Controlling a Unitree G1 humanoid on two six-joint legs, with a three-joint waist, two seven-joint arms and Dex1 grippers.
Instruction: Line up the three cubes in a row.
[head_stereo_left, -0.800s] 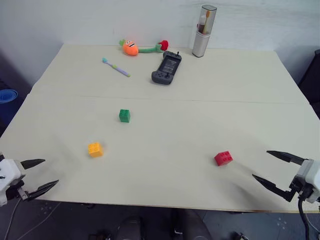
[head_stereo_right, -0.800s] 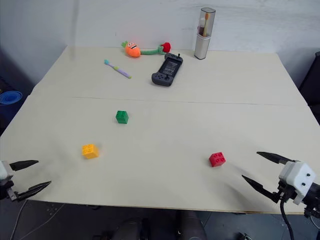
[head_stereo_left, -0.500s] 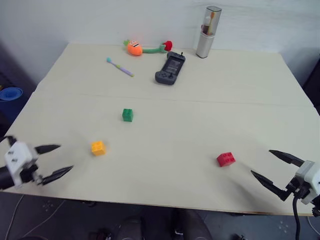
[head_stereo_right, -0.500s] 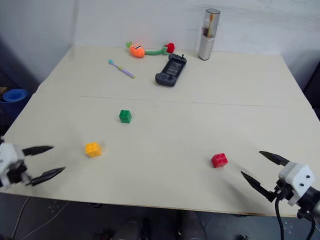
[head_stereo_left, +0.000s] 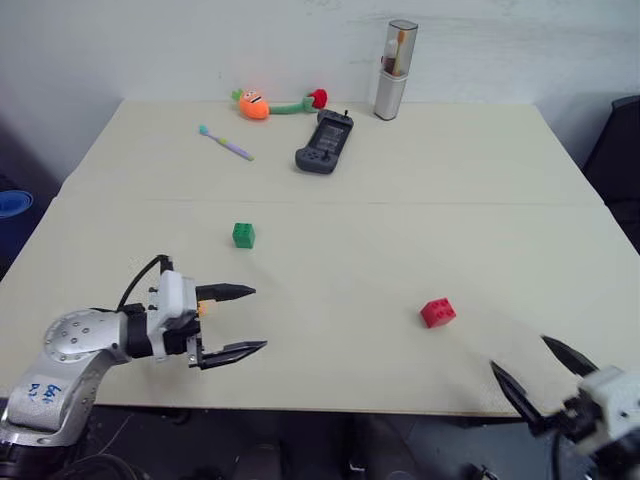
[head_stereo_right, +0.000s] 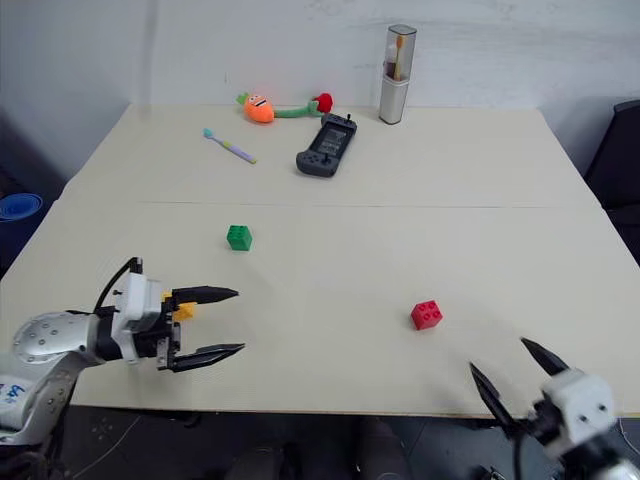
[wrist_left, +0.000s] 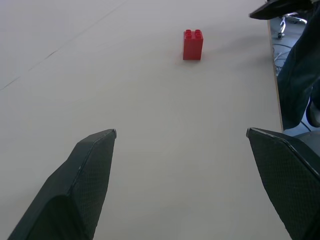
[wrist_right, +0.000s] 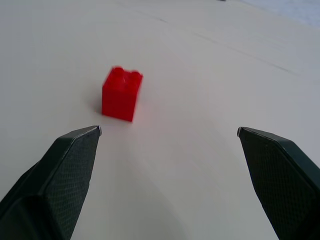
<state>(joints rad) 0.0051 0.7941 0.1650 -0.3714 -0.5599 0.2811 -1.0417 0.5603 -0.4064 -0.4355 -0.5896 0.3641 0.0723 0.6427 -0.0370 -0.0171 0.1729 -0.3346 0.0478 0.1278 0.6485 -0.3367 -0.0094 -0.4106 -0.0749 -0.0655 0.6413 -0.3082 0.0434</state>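
While both grippers are spread wide and nothing is held, the left gripper (head_stereo_left: 238, 320) is seen low over the table (head_stereo_left: 420, 200) near its front edge, with the yellow-orange cube (head_stereo_right: 183, 311) partly hidden behind it. The right gripper (head_stereo_left: 545, 365) is at the front right edge. The red cube (head_stereo_left: 437, 312) lies near it, the green cube (head_stereo_left: 243, 235) further back, all three well apart.

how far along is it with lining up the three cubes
Nothing is lined up yet. The green cube, yellow-orange cube and red cube sit scattered and far apart on the table. In hand: nothing. The left gripper is open over the table by the yellow-orange cube, and the right gripper is open near the red one. All three placements remain.
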